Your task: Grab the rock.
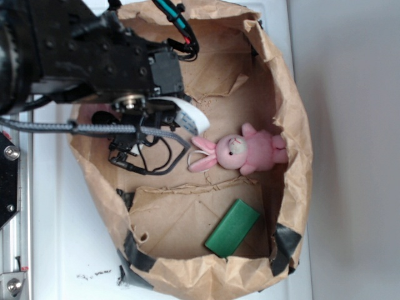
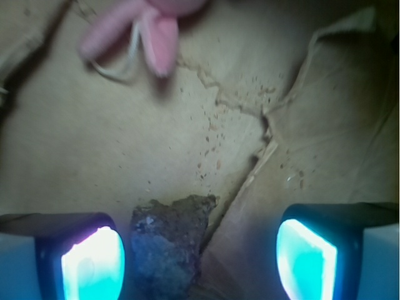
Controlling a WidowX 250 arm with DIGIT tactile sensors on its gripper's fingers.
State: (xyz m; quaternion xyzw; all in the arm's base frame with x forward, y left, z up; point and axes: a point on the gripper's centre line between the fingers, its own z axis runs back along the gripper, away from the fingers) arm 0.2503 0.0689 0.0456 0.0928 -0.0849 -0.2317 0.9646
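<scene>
The rock (image 2: 167, 240), a rough brown-grey lump, lies on the brown paper floor between my fingers in the wrist view, close to the left pad (image 2: 94, 265) and well apart from the right pad (image 2: 306, 259). My gripper (image 2: 200, 262) is open around it, low over the paper. In the exterior view the gripper (image 1: 134, 147) is under the black arm at the bag's left side, and the rock is hidden there.
A pink plush bunny (image 1: 240, 152) lies right of the gripper; its ears (image 2: 140, 31) show at the top of the wrist view. A green rectangular block (image 1: 232, 228) lies lower right. The brown paper bag's walls (image 1: 294, 119) ring the area. A torn paper flap (image 2: 325, 125) lies right of the rock.
</scene>
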